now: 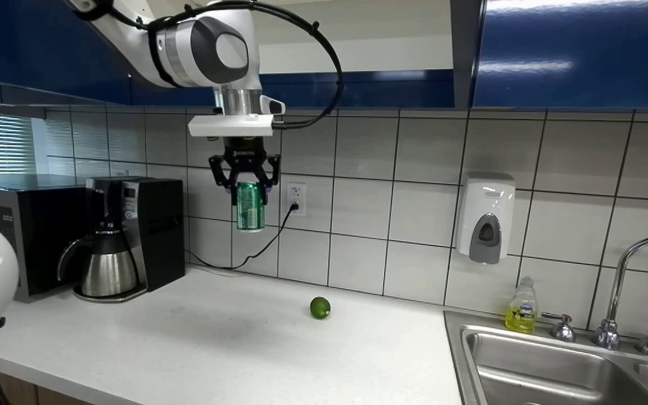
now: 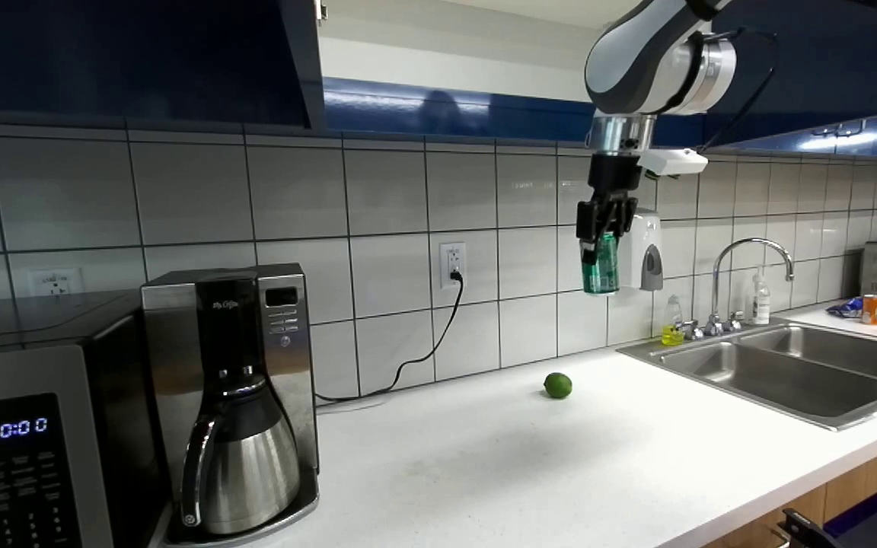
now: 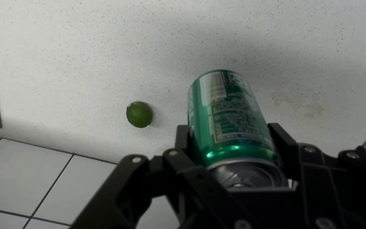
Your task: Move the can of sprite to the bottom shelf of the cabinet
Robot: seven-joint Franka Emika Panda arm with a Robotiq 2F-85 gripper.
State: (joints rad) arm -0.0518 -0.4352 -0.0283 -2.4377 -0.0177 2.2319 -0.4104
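Observation:
The green can of sprite (image 1: 251, 212) is held upright in the air, well above the white countertop, and shows in both exterior views (image 2: 601, 275). My gripper (image 1: 250, 197) points down with its fingers on both sides of the can's upper part. In the wrist view the can (image 3: 229, 114) fills the space between the black fingers (image 3: 229, 136), its silver top toward the palm. The open cabinet's pale interior (image 1: 358, 53) shows above a dark blue bottom trim (image 1: 369, 90), higher than the can. The top face of the bottom shelf is hidden behind that trim.
A green lime (image 1: 320, 307) lies on the countertop (image 1: 279, 360). A coffee maker (image 1: 161, 230) and microwave (image 2: 20, 426) stand at one end. A sink (image 1: 549, 365), faucet (image 1: 619, 281) and soap dispenser (image 1: 486, 216) are at the other. A blue cabinet door (image 1: 577, 56) borders the opening.

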